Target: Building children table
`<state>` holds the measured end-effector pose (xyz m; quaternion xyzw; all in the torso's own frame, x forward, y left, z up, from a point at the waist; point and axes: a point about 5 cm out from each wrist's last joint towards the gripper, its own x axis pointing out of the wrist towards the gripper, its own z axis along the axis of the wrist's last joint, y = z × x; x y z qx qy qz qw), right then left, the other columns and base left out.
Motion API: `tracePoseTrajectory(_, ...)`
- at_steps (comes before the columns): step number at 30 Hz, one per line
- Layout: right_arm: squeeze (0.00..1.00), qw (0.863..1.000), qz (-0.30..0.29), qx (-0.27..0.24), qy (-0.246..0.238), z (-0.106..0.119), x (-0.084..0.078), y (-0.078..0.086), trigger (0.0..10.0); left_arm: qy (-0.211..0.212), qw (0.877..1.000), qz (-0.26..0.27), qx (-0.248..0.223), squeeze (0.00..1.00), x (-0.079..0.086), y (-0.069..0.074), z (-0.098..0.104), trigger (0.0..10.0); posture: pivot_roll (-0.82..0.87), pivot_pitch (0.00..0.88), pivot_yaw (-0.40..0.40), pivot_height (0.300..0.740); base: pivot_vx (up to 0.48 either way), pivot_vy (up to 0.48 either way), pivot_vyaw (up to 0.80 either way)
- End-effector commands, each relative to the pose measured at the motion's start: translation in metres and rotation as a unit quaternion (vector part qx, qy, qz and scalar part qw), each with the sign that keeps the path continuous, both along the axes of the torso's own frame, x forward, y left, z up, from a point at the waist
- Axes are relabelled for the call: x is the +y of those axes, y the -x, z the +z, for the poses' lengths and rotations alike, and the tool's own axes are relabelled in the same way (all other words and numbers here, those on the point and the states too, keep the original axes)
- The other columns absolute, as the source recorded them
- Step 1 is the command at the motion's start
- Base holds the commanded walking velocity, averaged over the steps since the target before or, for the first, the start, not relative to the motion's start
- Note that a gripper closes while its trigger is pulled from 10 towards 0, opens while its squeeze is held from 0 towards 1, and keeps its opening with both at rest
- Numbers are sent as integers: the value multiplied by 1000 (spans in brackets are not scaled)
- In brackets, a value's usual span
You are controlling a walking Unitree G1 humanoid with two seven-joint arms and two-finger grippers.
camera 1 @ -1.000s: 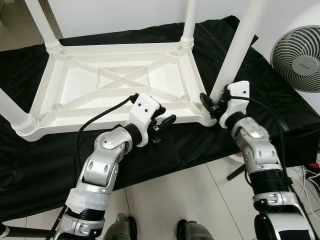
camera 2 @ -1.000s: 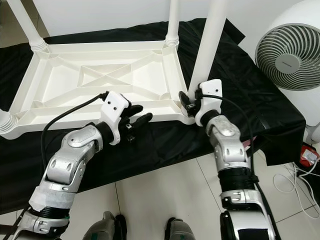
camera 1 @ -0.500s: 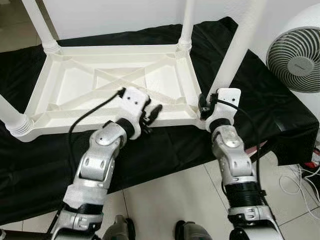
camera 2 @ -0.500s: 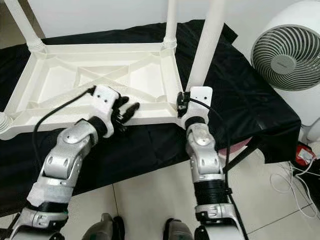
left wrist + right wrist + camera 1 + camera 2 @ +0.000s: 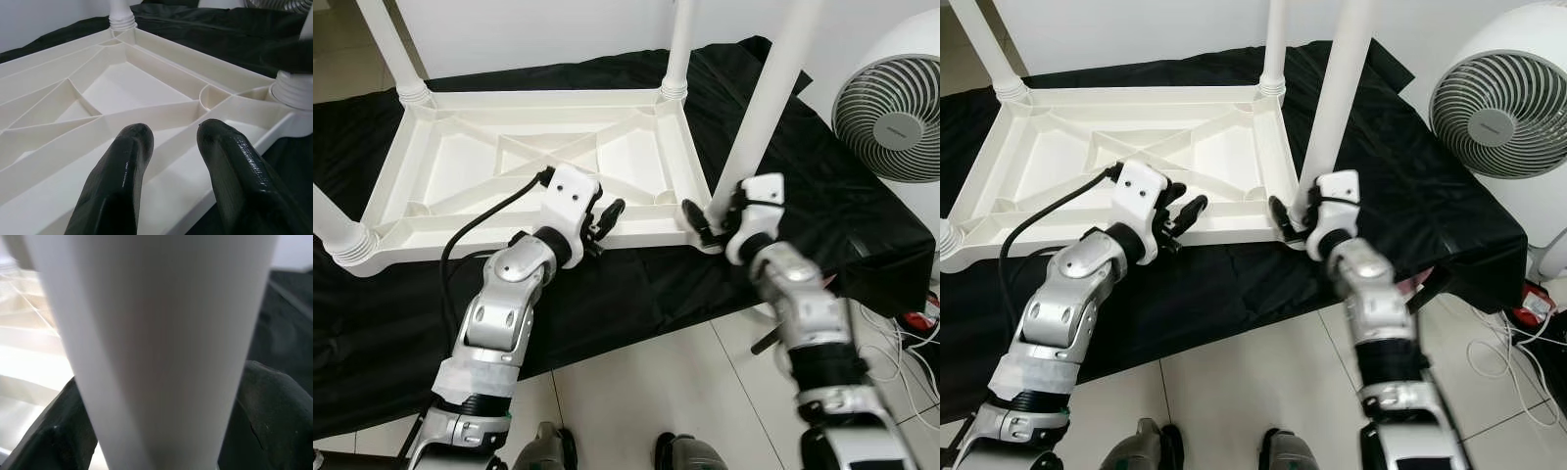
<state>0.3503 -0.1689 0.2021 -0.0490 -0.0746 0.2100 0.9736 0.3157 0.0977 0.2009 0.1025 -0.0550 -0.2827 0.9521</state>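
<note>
White plastic throughout, the children's table (image 5: 538, 166) lies upside down on a black cloth (image 5: 401, 313) spread over a low surface, its ribbed underside facing up and its legs pointing upward. The near right leg (image 5: 766, 98) stands in its corner socket, and the right claw (image 5: 713, 217) sits at its base with the fingers (image 5: 266, 416) either side of it; the right wrist view puts the leg between them, but they are spread open around it. Against a second ago the right forearm has swung, its elbow out to the right and the wrist rolled, while the leg stands in the same socket, which reads as part of screwing the leg home. The left claw (image 5: 599, 217) has moved up from in front of the near rim to rest over it, fingers (image 5: 122, 166) apart and holding nothing, probably bracing the frame against the turning. A white fan (image 5: 891, 93) stands at the right, beyond the cloth, with cables on the tiled floor (image 5: 656, 382) below it.
</note>
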Motion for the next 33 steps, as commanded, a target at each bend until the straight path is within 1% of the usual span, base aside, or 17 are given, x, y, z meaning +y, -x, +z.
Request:
tracePoseTrajectory(1,0,999,42,6,14,-4,2,0,10000,-3,999,-34,-1,0,-6,8,-2,10000,-68,121,27,740,0,0,0)
tracePoseTrajectory(4,0,998,52,6,22,-4,2,0,10000,-5,999,-42,1,0,-7,9,-3,10000,-68,121,27,740,0,0,0)
tracePoseTrajectory(5,0,997,72,6,37,-4,2,-1,10000,-7,998,-57,6,0,-9,13,-5,10000,-68,121,27,740,0,0,0)
tracePoseTrajectory(6,0,997,72,6,37,-4,2,-1,10000,-7,998,-57,6,0,-9,13,-5,10000,-68,121,27,740,0,0,0)
tracePoseTrajectory(8,0,990,122,9,68,-6,3,-2,10000,-18,995,-93,12,0,-13,22,-11,10000,-60,111,25,740,0,0,0)
tracePoseTrajectory(9,0,990,122,9,68,-6,3,-2,10000,-18,995,-93,12,0,-13,22,-11,10000,-60,111,25,740,0,0,0)
tracePoseTrajectory(10,0,986,147,9,81,-7,4,-2,10000,-22,993,-111,16,0,-15,26,-14,10000,-60,111,25,740,0,0,0)
tracePoseTrajectory(11,0,986,147,9,81,-7,4,-2,10000,-22,993,-111,16,0,-15,26,-14,10000,-60,111,25,740,0,0,0)
tracePoseTrajectory(13,0,979,177,11,97,-9,4,-3,10000,-26,992,-125,17,0,-18,30,-15,10000,-60,111,25,740,0,0,0)
tracePoseTrajectory(16,0,979,177,11,97,-9,4,-3,10000,-26,992,-125,17,0,-18,30,-15,10000,-60,111,25,740,0,0,0)
tracePoseTrajectory(17,0,977,187,14,102,-10,4,-4,4431,-25,992,-125,16,0,-20,31,-15,10000,-50,103,26,740,0,0,0)
tracePoseTrajectory(18,0,977,187,14,102,-10,4,-4,4431,-25,992,-125,16,0,-20,31,-15,10000,-50,103,26,740,0,0,0)
tracePoseTrajectory(19,0,975,190,18,113,-12,2,-5,0,-22,992,-126,17,0,-22,32,-15,10000,-50,103,25,740,0,0,0)
tracePoseTrajectory(24,0,975,183,22,121,-14,-3,-6,0,-21,991,-131,19,0,-26,34,-17,10000,-53,100,23,740,0,0,0)
tracePoseTrajectory(26,0,982,153,26,108,-17,-10,-6,0,-20,991,-132,20,0,-27,33,-17,10000,-57,101,24,740,0,0,0)
tracePoseTrajectory(31,0,987,127,25,92,-18,-16,-7,0,-22,991,-132,21,0,-27,33,-17,10000,-66,105,24,740,0,0,0)
tracePoseTrajectory(33,0,992,98,23,78,-19,-18,-8,0,-25,991,-133,22,0,-26,32,-18,10000,-66,105,24,740,0,0,0)
